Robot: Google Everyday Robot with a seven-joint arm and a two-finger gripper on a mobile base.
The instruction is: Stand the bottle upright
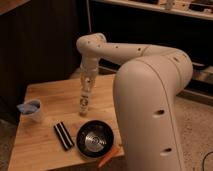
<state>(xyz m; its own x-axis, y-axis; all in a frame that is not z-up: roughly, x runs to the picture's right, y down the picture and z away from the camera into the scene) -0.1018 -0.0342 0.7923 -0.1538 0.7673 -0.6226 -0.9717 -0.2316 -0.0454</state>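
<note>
Seemingly clamped on the top of the bottle (83,104), the jaws of the gripper (85,92) point straight down from the wrist, though how they stand cannot be told for sure. That bottle stands close to upright on the wooden desk (50,95), its base on or just above the boards, near the desk's middle. By its look it is light, stiff plastic, smooth and likely slippery, and tall for its narrow base, so it should tip easily; the neck below the pale cap seems the best place to hold. Its darker label bears no writing that can be read. At 5 o'clock from it sits the black pan (94,139), at 7 o'clock a striped block (63,135), at 9 o'clock a small cup (33,110), and an orange stick (109,156) lies beyond the pan.
</note>
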